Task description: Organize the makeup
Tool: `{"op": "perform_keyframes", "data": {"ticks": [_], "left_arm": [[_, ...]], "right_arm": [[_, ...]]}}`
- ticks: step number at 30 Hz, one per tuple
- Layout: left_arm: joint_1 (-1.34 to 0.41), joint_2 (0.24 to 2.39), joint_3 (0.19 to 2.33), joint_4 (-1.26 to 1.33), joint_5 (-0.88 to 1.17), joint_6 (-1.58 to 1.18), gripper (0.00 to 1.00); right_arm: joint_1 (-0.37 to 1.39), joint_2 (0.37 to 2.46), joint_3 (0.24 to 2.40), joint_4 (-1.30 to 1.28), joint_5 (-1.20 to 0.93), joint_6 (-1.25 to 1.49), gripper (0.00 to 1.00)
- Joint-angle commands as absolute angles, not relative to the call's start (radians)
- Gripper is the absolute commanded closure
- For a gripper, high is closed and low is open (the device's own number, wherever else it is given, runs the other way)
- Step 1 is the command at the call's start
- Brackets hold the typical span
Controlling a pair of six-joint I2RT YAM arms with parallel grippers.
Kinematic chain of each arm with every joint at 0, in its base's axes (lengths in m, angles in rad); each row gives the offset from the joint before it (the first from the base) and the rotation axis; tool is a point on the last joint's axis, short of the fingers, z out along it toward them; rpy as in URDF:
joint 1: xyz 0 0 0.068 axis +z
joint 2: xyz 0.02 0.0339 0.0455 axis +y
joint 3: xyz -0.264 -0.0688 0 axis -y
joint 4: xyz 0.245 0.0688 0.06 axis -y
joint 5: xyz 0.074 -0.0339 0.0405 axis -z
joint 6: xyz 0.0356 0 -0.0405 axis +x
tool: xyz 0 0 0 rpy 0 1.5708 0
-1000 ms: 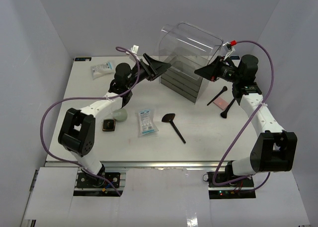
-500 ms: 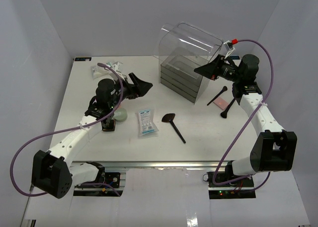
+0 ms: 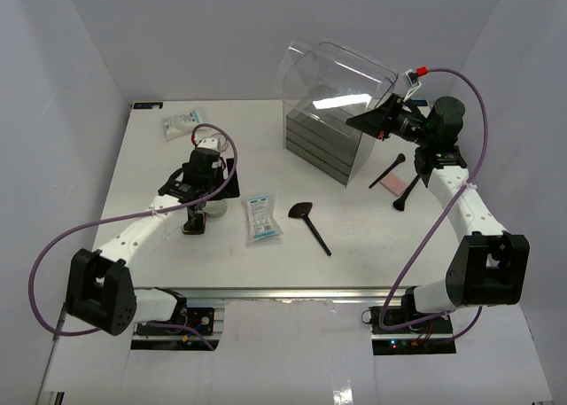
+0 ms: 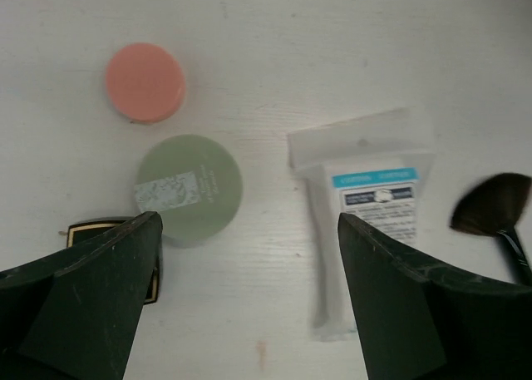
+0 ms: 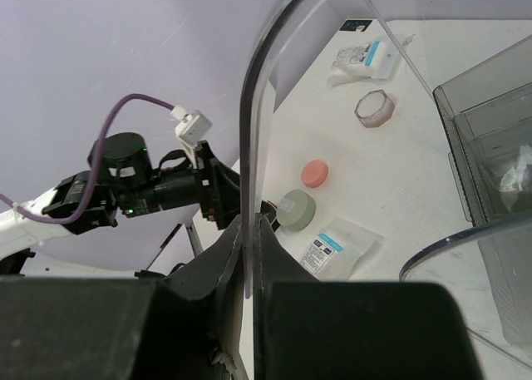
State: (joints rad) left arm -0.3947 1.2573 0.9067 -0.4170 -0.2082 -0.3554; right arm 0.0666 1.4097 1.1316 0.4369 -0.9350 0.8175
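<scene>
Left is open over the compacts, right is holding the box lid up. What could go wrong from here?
1. The left gripper hangs open over the green compact, which lies close to the dark gold-rimmed compact and the packet. On the way down, a finger may land on or shove a neighbour.
2. The right gripper pinches only the thin edge of the clear lid. A slip could let it drop shut.
</scene>
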Motion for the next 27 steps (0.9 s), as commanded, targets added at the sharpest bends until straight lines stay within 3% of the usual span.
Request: {"op": "perform_keyframes", "data": {"ticks": [1, 8, 27], "left_arm": [[-0.391, 1.353, 0.978, -0.510, -0.377, -0.291, 0.02], [-0.382, 1.470, 1.021, -0.532, -0.445, -0.278, 0.02], [-0.298, 1.631, 1.053, -0.537, -0.214, -0.264, 0.03]], "right_arm": [[0.064, 1.396, 1.163, 0.579, -0.979, 0.837, 0.92], [0.063, 1.399, 1.151, 0.597, -0.980, 0.844, 0.92], [0.063, 1.392, 1.128, 0.604, -0.977, 0.848, 0.92]]}}
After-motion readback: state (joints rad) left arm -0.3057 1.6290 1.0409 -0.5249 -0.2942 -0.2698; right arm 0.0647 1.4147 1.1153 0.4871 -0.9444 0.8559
